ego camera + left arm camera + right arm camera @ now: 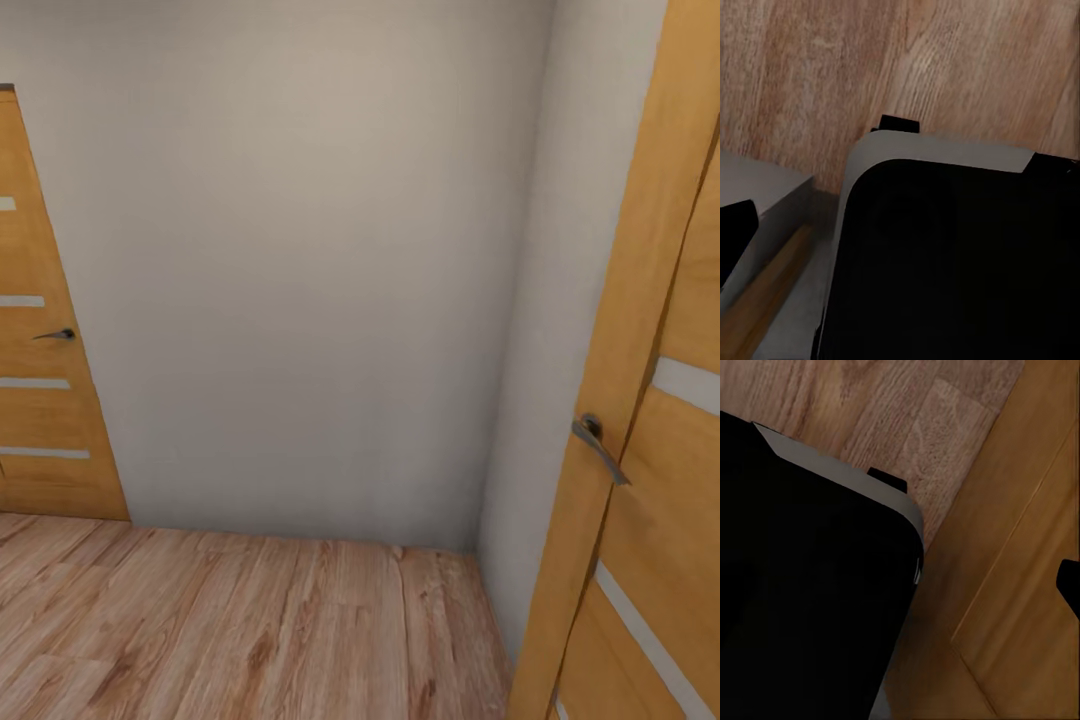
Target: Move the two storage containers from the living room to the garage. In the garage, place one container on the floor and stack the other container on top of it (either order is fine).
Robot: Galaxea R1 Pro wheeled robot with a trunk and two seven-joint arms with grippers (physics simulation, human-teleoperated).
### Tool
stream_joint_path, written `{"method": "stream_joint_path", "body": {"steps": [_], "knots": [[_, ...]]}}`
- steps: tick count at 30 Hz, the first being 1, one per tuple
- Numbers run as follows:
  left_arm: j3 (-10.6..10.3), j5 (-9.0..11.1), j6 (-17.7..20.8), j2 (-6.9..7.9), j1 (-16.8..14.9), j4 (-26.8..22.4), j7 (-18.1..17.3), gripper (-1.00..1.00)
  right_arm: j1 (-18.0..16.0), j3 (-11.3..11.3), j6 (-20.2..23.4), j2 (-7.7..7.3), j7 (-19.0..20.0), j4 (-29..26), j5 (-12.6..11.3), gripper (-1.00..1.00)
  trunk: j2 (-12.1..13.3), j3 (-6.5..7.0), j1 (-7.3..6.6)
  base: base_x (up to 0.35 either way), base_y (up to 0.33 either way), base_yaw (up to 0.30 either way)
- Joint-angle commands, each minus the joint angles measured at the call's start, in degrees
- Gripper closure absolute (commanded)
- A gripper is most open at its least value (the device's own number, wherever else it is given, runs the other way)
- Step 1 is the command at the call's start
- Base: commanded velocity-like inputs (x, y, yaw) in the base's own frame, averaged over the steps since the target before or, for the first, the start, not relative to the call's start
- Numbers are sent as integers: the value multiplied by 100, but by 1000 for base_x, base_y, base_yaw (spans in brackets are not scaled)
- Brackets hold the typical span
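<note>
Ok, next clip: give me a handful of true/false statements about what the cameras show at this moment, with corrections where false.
1. The floor in the head view is light wood plank. True.
2. Two wooden doors are in the head view, the left door and the right door. True.
3. An orange-red bin stands against the wall between the doors. False: the wall is bare, with plain floor below it.
4. The right door's handle is a round knob. False: it is a grey lever.
5. The robot is on dark grey concrete. False: both wrist views show wood planks under the robot's base.
6. The left door has pale horizontal strips across it. True.
</note>
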Motion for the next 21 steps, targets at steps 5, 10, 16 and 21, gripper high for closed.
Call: {"method": "stream_joint_path", "body": {"steps": [5,10,16,21], "knots": [[2,28,-17,0,-2,2,-14,-100,-6,46,-41,0,-6,16,-59,-100,-3,-6,3,322,0,5],[2,29,-14,0,-2,2,-16,-100,-6,43,-56,-3,-6,15,-57,-100,-3,-6,3,322,0,169],[0,28,-15,0,-2,3,-15,-100,-6,47,-60,-3,-6,16,-56,-100,-3,-6,3,322,0,257],[2,28,-18,0,-2,3,-17,-100,-6,49,-61,-3,-6,16,-56,-100,-3,-6,3,322,0,269]]}}
